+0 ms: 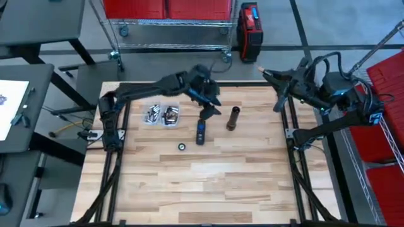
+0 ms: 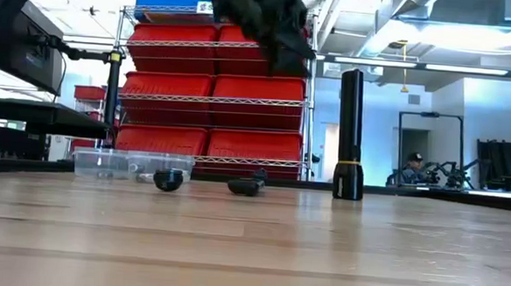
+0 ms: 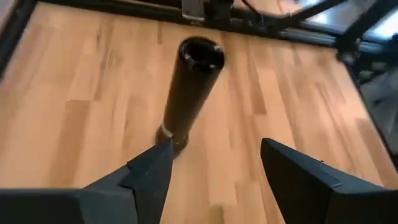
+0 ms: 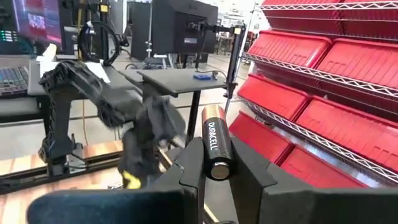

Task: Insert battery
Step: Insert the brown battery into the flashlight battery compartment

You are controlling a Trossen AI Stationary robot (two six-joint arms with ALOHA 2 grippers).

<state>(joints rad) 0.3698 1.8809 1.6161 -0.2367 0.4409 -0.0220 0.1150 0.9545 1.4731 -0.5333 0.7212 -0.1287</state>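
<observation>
Pale wood planks fill the foreground of the low view, the table (image 2: 250, 239) running level to a black flashlight body (image 2: 350, 135) standing upright, with a small round cap (image 2: 168, 180) and a dark part (image 2: 247, 186) lying left of it beside clear plastic trays (image 2: 132, 164). Behind the table stand wire shelves of red bins (image 2: 213, 114), and a person (image 2: 409, 169) sits far off at the right.

From above, the left gripper (image 1: 210, 107) hangs over the table's far half, just beside the flashlight body (image 1: 233, 118); the dark part (image 1: 200, 132) and cap (image 1: 182, 147) lie nearer the middle, the trays (image 1: 160, 115) farther left. A red and black case (image 1: 250, 23) sits on the floor beyond. The right gripper (image 1: 268, 74) is raised over the far right corner.

Seen from the left wrist, the fingers (image 3: 152, 171) stand spread apart with nothing between them, the flashlight's open mouth (image 3: 200, 55) tilting up ahead on bare wood.

Seen from the right wrist, the jaws pinch a battery (image 4: 216, 149), copper end up, held in the air. Desks, monitors (image 4: 40, 22) and red bins (image 4: 323, 93) fill the room behind.
</observation>
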